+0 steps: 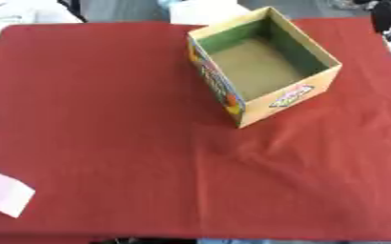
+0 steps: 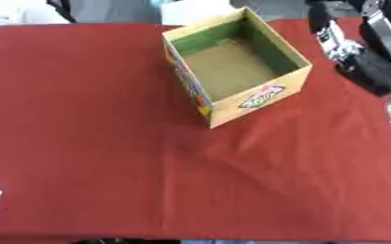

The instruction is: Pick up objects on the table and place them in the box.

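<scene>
Box: cardboard box (image 1: 257, 102) stands open and apparently empty on the red tablecloth (image 1: 107, 119), far right of centre.
White piece: flat white piece (image 1: 7, 194) at near left edge, well apart from box.
Right hand: right hand (image 2: 374, 66) beside box; finger state cannot be told.
Left hand: barely visible.
Risk: thin piece may slide under fingers.

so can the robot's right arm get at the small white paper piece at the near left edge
Probably not easily. The right arm sits at the far right beside the open cardboard box, while the white paper piece lies across the red tablecloth, diagonally opposite. The box stands between them.
</scene>
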Controlling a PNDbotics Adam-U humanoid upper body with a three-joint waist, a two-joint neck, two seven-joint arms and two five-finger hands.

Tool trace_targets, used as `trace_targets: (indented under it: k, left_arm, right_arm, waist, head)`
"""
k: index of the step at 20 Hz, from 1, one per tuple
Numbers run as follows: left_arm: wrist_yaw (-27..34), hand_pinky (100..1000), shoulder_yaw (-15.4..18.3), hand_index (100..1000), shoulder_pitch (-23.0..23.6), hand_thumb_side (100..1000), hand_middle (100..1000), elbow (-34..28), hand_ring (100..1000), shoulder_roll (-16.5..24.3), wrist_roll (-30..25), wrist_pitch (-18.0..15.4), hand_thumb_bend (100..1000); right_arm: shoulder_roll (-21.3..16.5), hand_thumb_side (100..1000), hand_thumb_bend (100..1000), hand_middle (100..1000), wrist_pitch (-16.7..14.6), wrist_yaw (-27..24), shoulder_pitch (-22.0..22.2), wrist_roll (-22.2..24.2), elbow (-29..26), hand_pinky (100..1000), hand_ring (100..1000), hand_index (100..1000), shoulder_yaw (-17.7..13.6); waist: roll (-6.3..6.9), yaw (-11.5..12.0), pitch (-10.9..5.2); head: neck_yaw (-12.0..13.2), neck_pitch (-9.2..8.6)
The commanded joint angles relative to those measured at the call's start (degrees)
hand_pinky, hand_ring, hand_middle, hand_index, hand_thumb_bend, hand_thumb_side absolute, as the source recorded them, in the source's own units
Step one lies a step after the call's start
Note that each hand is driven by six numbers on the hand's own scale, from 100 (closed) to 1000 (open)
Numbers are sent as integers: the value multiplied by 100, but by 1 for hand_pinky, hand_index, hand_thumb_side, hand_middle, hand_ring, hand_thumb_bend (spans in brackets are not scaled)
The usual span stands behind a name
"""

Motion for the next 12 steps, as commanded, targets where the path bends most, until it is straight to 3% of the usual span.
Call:
trace_targets:
  k: [1, 2, 7, 12]
  left_arm:
    - [90, 895, -11, 934, -42, 396, 891, 30, 881, 306, -235, -47, 576]
    - [102, 900, -31, 938, -50, 317, 896, 38, 888, 327, -308, -56, 520]
    - [162, 915, -149, 958, -99, 196, 908, 47, 895, 483, -629, -95, 442]
    - [149, 927, -313, 965, -105, 212, 919, 87, 909, 704, -822, -151, 491]
  right_arm:
    - [-191, 998, 100, 744, 8, 19, -47, -6, -88, 849, 772, 823, -46]
    - [-193, 998, 100, 744, 10, 18, -46, -5, -88, 849, 772, 823, -44]
    - [-198, 997, 100, 742, 18, 12, -44, -4, -88, 848, 771, 821, -37]
    - [-214, 994, 100, 742, 28, 11, -38, -8, -88, 847, 770, 820, -32]
  waist:
    - [6, 15, -95]
    - [7, 20, -102]
    - [22, 45, -133]
    - [53, 78, -161]
  head:
    - [-45, 73]
    - [-51, 80]
    - [-80, 86]
    - [-146, 87]
